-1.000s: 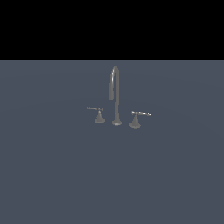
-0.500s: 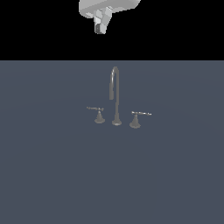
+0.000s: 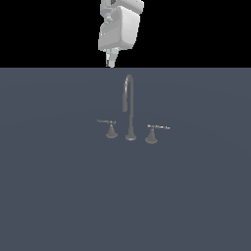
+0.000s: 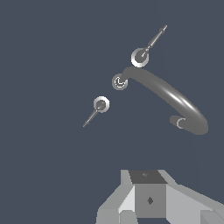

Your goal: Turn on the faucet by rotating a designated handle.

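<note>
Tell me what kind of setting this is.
Likely a bare simulated test scene, not a real kitchen or bathroom: a grey faucet with two lever handles stands alone on a flat grey floor, black void behind, and a robot gripper hangs above.

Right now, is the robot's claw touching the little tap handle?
No. The gripper hangs high above the faucet, well clear of the handle.
</note>
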{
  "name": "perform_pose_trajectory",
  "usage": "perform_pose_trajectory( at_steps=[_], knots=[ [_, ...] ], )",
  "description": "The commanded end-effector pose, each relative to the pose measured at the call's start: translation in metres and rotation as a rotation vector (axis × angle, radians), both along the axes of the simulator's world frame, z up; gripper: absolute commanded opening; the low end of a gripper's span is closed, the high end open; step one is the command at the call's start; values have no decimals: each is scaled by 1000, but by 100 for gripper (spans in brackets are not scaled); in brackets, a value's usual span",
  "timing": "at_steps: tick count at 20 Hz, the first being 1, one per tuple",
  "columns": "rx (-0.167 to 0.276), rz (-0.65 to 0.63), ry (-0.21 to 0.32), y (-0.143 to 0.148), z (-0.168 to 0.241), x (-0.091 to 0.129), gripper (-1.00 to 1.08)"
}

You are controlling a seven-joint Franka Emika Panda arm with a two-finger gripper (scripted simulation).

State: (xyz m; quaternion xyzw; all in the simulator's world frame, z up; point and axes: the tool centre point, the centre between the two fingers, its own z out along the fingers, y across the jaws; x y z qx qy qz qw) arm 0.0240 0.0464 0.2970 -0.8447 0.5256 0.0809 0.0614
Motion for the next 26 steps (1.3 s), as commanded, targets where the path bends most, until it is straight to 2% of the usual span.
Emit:
perform_pose_trajectory(
  at_steps=[1,15,26],
  knots=[
    [-14,-69,8,4,-19,14,-100],
    [-118,-431,27,26,-133,77,-100],
    [-188,-636,7,38,-209,102,-100]
  ],
)
